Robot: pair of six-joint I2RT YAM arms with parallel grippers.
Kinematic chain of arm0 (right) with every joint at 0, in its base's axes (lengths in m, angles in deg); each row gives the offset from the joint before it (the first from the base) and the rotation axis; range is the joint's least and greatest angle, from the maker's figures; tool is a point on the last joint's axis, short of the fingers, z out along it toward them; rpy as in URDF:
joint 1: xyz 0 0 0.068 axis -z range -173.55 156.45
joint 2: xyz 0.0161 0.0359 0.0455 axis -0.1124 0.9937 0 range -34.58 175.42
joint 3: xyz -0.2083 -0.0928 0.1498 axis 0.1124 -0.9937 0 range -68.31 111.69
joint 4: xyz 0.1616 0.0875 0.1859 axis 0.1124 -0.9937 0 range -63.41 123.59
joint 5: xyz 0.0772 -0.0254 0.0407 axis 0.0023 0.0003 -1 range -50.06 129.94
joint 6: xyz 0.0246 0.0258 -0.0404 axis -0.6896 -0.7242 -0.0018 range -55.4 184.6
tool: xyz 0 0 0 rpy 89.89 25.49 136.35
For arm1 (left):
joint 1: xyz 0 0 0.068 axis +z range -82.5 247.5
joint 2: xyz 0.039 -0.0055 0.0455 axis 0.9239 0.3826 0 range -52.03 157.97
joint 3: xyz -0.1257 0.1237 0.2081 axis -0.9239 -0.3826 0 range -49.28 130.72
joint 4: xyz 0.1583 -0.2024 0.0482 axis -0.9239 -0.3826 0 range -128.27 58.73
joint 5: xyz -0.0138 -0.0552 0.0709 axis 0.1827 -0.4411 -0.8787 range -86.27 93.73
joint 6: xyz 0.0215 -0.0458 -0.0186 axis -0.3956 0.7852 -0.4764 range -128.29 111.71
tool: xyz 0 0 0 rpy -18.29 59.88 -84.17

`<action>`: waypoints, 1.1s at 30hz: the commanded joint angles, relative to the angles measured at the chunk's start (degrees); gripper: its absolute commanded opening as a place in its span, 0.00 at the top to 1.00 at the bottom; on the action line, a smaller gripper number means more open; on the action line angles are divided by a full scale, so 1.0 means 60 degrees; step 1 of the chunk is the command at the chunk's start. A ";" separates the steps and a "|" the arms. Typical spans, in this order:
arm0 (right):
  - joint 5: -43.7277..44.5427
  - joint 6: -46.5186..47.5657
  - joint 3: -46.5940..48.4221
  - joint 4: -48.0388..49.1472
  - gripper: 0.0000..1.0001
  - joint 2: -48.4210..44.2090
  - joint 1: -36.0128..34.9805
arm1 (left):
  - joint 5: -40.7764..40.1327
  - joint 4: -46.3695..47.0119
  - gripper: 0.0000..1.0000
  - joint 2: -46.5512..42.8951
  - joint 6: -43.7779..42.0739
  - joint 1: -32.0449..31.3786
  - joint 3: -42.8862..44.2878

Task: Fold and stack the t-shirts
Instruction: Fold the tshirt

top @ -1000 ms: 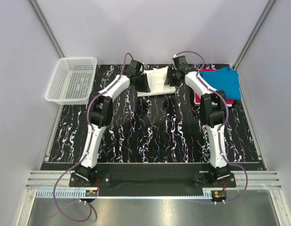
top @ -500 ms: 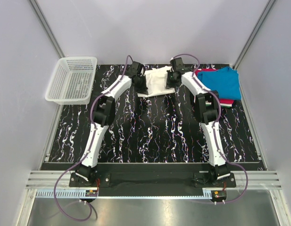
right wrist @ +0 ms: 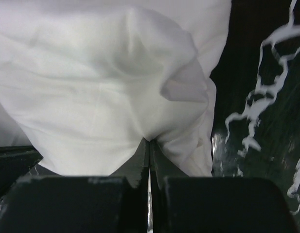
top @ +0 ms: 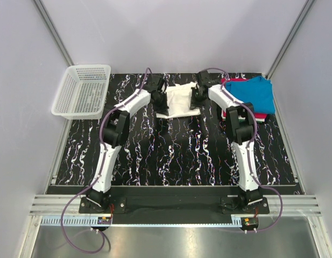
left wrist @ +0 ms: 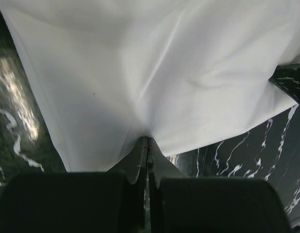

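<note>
Top external, left pincer [top: 158, 93], right pincer [top: 197, 96], both clamped on soft, creased white t-shirt [top: 179, 100]

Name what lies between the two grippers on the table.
The white t-shirt spans the stretch between left gripper and right gripper, each shut on an edge; top view shows it.

basket [top: 85, 92] left, folded tees [top: 257, 94] right

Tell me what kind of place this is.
Probably a robot test cell: grey walls enclose a black marbled table, with a left arm and a right arm bolted at its near edge.
</note>
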 commanded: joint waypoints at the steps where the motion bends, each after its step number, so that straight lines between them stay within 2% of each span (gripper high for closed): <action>1: 0.0060 -0.0152 -0.1725 -0.0432 1.00 -0.1302 -0.0379 | -0.0657 -0.1093 1.00 -0.0834 -0.0404 -0.0257 -0.1445; 12: -0.0218 -0.1163 -0.5637 -0.0080 1.00 -0.4100 -0.1843 | -0.0906 -0.0478 1.00 -0.3543 -0.0096 -0.0902 -0.5502; 19: -0.0349 -0.1968 -0.7688 -0.0051 1.00 -0.5945 -0.2576 | -0.0951 -0.0228 1.00 -0.5697 0.0386 -0.1750 -0.8152; 25: -0.0409 -0.2642 -0.9007 -0.0314 1.00 -0.7513 -0.3162 | -0.0862 -0.0170 1.00 -0.6986 0.0943 -0.2439 -0.9283; 28: -0.0496 -0.2877 -0.9126 -0.0417 1.00 -0.8085 -0.3455 | -0.0804 -0.0184 1.00 -0.7338 0.0916 -0.2558 -0.9329; 29: -0.0467 -0.2907 -0.9082 -0.0432 0.97 -0.8362 -0.3470 | -0.0847 -0.0199 0.99 -0.7441 0.0900 -0.2558 -0.9256; 31: -0.0264 -0.2907 -0.8733 -0.0534 0.86 -0.8598 -0.3471 | -0.1096 -0.0315 0.87 -0.7806 0.0784 -0.2543 -0.8892; 32: -0.0160 -0.2835 -0.8498 -0.0679 0.75 -0.8816 -0.3485 | -0.1198 -0.0360 0.76 -0.7910 0.0725 -0.2514 -0.8700; 33: 0.0000 -0.2762 -0.8221 -0.0840 0.72 -0.8905 -0.3485 | -0.1460 -0.0462 0.71 -0.8041 0.0666 -0.2499 -0.8481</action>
